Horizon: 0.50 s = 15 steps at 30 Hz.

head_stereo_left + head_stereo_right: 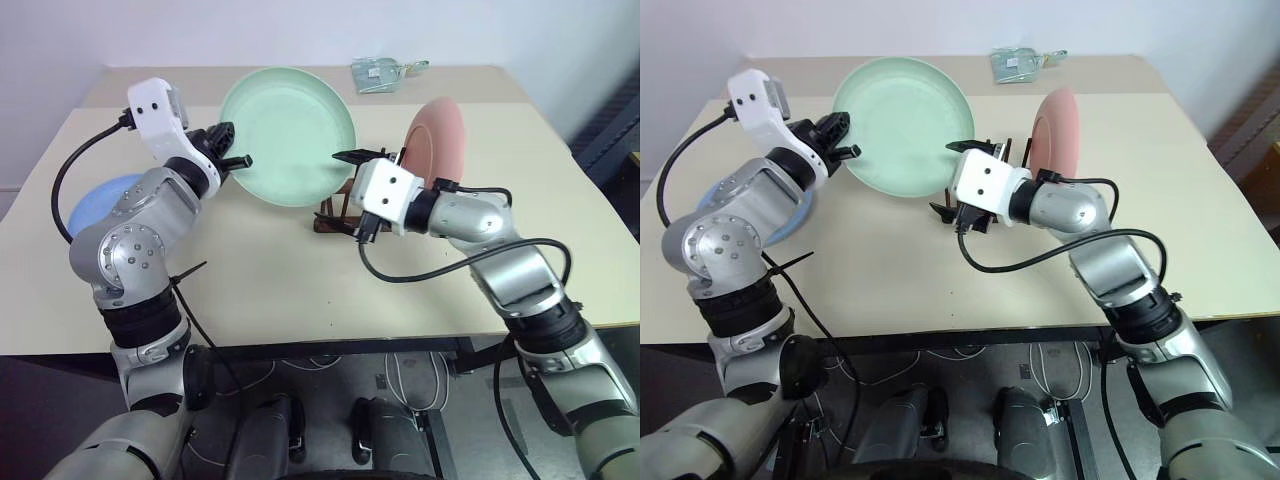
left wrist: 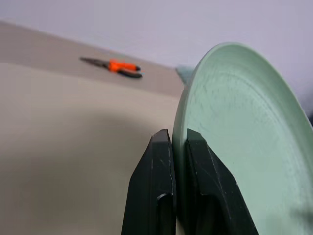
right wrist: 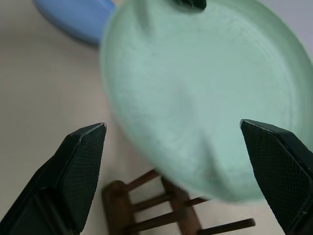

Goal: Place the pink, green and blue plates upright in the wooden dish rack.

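The left gripper [image 1: 232, 146] pinches the rim of the green plate [image 1: 290, 135], a round, shallow, matte mint disc held tilted in the air just past its black fingers. The right gripper [image 3: 178, 166] stands spread wide, holding nothing; the green plate hangs between and beyond its textured fingers, and the dark wooden dish rack [image 3: 161, 208] with thin pegs sits below. The salmon pink plate [image 1: 436, 142] stands upright in that rack, behind the right gripper. The light blue plate [image 1: 100, 200] lies flat on the smooth beige table [image 1: 290, 290], beneath the left arm.
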{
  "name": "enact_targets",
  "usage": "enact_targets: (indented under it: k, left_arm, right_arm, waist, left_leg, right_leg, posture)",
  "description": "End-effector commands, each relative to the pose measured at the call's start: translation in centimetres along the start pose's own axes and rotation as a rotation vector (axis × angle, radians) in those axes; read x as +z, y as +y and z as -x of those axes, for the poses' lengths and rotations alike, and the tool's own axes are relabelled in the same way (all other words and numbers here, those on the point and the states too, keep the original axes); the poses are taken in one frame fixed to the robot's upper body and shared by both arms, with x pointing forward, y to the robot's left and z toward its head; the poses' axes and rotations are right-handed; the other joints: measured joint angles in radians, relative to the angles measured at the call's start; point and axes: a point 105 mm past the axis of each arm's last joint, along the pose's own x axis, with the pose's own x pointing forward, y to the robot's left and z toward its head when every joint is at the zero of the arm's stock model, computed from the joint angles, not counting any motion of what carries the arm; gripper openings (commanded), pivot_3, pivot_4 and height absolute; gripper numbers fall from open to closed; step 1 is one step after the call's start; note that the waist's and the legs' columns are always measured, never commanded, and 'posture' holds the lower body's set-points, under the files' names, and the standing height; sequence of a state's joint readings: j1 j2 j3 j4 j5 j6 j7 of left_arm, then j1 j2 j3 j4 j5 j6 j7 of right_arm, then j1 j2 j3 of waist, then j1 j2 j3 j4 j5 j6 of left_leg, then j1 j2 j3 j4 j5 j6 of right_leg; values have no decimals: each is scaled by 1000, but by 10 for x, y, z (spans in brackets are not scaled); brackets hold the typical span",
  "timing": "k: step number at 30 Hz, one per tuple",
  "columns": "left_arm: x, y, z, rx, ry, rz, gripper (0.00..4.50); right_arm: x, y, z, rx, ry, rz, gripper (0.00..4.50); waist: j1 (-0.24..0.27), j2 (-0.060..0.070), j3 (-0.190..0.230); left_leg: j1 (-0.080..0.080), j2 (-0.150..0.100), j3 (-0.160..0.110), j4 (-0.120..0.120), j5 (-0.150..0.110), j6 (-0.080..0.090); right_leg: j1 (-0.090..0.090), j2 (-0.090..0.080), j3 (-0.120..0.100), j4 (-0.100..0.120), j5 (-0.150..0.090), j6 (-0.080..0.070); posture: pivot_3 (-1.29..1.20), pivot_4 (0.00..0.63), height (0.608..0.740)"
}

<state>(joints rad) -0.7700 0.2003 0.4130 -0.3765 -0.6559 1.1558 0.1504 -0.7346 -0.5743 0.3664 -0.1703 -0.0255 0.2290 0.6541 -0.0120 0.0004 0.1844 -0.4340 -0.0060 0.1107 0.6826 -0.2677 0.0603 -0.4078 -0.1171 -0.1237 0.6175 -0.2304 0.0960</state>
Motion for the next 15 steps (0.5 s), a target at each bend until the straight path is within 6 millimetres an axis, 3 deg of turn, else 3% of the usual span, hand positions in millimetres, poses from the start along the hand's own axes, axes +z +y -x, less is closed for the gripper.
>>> enact_targets:
  k: [1, 3, 10, 11, 15]
  left_arm:
    - [16, -11, 11, -16, -51, 7, 33]
    - [16, -12, 12, -18, -46, 11, 0]
    - [14, -14, 14, -22, -22, 8, 0]
    - [15, -15, 14, -38, -33, 25, 0]
    - [41, -3, 12, -5, -170, 152, 1539]
  right_arm:
    - [9, -1, -9, 0, -44, 132, 4245]
    - [8, -1, -11, 5, -49, 178, 3609]
    - [5, -4, -12, -20, -53, 254, 154]
    - [6, -6, -11, -32, -56, 258, 27]
    - [8, -11, -7, -59, -58, 280, 0]
  waist:
    - [0, 0, 0]
    - [1, 0, 0]
    - [0, 0, 0]
    - [-1, 0, 0]
    - [2, 0, 0]
  left_leg:
    - [0, 0, 0, 0, 0, 0]
    - [0, 0, 0, 0, 0, 0]
    - [0, 0, 0, 0, 0, 0]
    - [0, 0, 0, 0, 0, 0]
    - [0, 0, -1, 0, 0, 0]
  right_leg:
    - [0, 0, 0, 0, 0, 0]
    - [0, 0, 0, 0, 0, 0]
    - [0, 0, 0, 0, 0, 0]
    - [0, 0, 0, 0, 0, 0]
    - [1, 0, 0, -1, 0, 0]
  posture:
    - [0, 150, 740]
    - [0, 150, 740]
    - [0, 150, 740]
    - [0, 150, 740]
    - [0, 150, 740]
